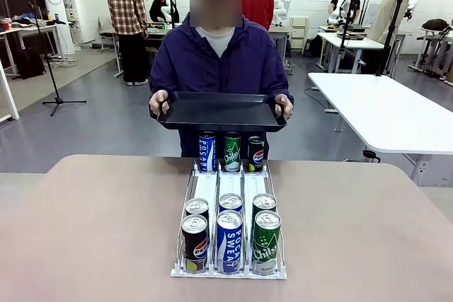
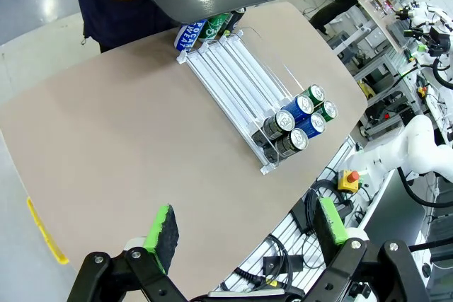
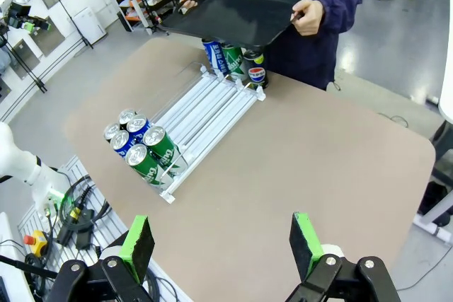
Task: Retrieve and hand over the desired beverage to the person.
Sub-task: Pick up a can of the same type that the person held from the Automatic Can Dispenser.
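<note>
The person (image 1: 216,54) in a dark purple hooded jacket stands at the far side, holding a black tray (image 1: 221,111) level with both hands. A white three-lane can rack (image 1: 229,196) lies in the middle of the table. Its near end holds two black Pepsi cans (image 1: 195,242), two blue Pocari Sweat cans (image 1: 229,240) and two green Chilsung cans (image 1: 266,240). One can of each kind (image 1: 231,151) stands at the far end. My left gripper (image 2: 244,235) hangs open above the table's near left edge. Above the near right part my right gripper (image 3: 223,245) is open too, holding nothing.
The brown table (image 1: 92,231) has bare room on both sides of the rack. A white table (image 1: 386,107) stands behind at the right. Cables and a red emergency button (image 2: 350,177) lie below the table's near edge.
</note>
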`<action>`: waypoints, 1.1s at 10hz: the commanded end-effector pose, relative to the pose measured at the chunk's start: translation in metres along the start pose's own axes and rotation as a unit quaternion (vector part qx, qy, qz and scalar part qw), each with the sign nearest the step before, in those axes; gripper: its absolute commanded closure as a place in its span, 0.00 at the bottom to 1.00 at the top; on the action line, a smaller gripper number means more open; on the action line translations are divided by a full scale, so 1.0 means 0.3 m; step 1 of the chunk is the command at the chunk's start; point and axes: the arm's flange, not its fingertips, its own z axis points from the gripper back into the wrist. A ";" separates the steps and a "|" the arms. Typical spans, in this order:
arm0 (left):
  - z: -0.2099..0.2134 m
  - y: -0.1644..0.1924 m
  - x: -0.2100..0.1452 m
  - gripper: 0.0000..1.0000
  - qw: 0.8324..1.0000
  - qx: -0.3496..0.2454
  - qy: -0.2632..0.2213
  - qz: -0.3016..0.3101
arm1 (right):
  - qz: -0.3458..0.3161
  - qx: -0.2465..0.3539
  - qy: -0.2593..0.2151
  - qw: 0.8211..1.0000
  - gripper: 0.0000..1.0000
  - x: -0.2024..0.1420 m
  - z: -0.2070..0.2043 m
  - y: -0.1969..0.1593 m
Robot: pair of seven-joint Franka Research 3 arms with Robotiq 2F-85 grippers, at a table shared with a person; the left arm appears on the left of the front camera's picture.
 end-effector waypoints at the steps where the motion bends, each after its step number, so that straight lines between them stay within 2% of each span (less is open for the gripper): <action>1: 0.007 0.004 0.002 0.00 1.000 -0.009 -0.006 -0.009 | 0.004 0.012 -0.008 1.000 0.00 0.004 -0.009 -0.001; 11: 0.007 0.004 0.002 0.00 1.000 -0.009 -0.006 -0.009 | 0.004 0.012 -0.008 1.000 0.00 0.004 -0.009 -0.001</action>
